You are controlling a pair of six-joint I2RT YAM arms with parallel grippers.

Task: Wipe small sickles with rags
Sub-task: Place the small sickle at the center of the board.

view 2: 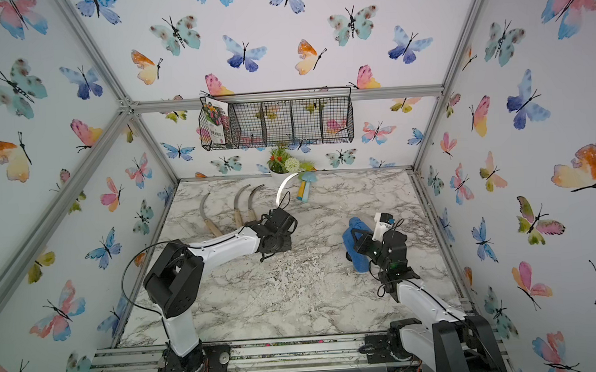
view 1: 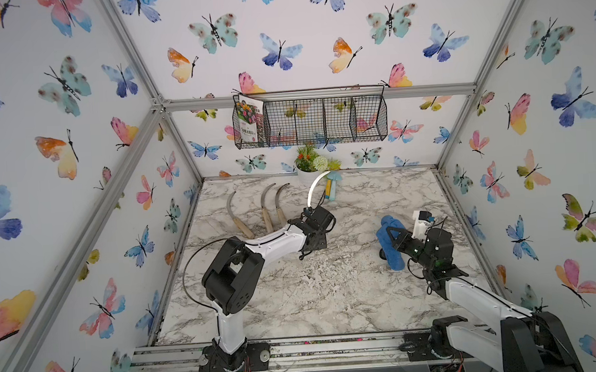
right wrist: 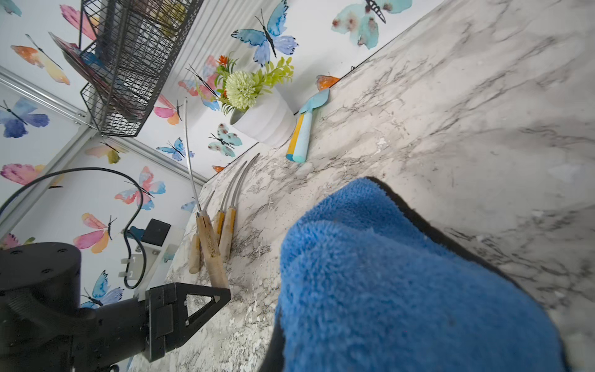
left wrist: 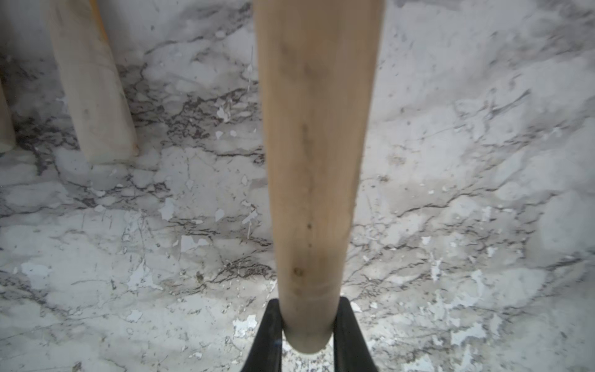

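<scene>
Though flower packet in wire basket reads illegible, left gripper pinches sickle handle, right gripper pinches rag.

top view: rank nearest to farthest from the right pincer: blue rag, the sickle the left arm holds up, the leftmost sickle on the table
1. blue rag: gripped in the right pincer.
2. raised sickle: mid-table, in the left pincer.
3. leftmost sickle: flat, far left.

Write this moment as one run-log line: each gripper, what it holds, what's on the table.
left gripper: shut on sickle, blade up | right gripper: shut on rag | table: three sickles lying | rag and blade: apart
</scene>
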